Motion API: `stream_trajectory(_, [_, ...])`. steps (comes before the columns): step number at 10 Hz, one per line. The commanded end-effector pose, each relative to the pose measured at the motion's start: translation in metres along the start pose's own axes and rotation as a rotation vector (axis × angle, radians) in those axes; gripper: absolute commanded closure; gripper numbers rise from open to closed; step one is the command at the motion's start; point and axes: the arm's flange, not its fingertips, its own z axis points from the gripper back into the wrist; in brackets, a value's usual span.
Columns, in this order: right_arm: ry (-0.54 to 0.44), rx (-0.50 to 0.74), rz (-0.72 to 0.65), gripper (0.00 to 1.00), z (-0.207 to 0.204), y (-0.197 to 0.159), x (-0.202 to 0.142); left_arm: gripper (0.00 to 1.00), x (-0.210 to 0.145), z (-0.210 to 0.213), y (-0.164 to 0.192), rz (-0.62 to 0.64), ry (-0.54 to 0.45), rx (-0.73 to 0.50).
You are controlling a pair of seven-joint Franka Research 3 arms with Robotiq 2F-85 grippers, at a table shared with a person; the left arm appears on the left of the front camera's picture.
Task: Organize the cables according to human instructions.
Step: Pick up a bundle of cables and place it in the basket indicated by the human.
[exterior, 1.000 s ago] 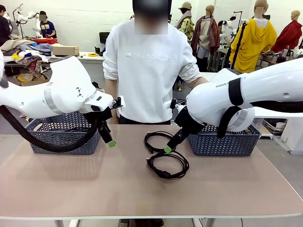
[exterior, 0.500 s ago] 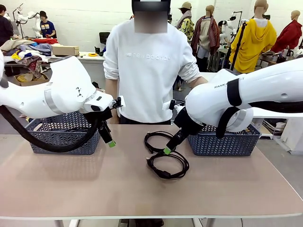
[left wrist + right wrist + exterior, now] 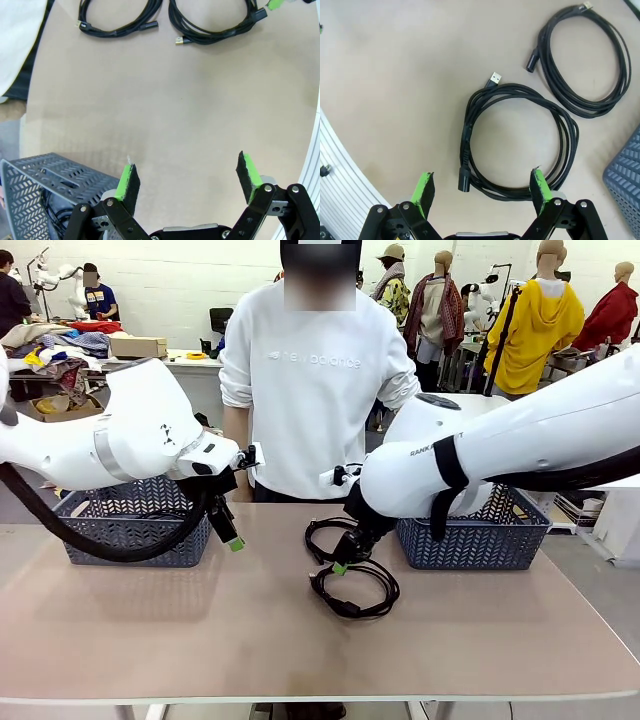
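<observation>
Above the flat round black coiled cable [image 3: 467, 130], whose plug points toward the second black coil [image 3: 590, 112], the right gripper [image 3: 481, 175] hangs with fingers spread; the left gripper [image 3: 186, 162] is likewise spread.

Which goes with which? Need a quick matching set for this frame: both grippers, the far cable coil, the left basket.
Things:
1. left gripper
2. right gripper
3. far coil
4. left basket

States:
a. has a cable inside
b. open, above bare tabletop
c. open, above the near coil
d. flat on the table, on the side nearer the person

Pairs: 1-b, 2-c, 3-d, 4-a
</observation>
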Motion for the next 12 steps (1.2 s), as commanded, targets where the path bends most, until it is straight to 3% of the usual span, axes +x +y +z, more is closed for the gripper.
stream_trajectory(1, [0.045,0.005,-0.034,0.0,-0.012,0.007,0.014,0.0,0.0,0.002,0.002,-0.002,0.004,0.004])
stream_trajectory(12, [0.175,-0.003,-0.067,0.0,-0.077,0.014,0.02,0.0,0.0,0.002,0.002,-0.002,0.004,0.004])
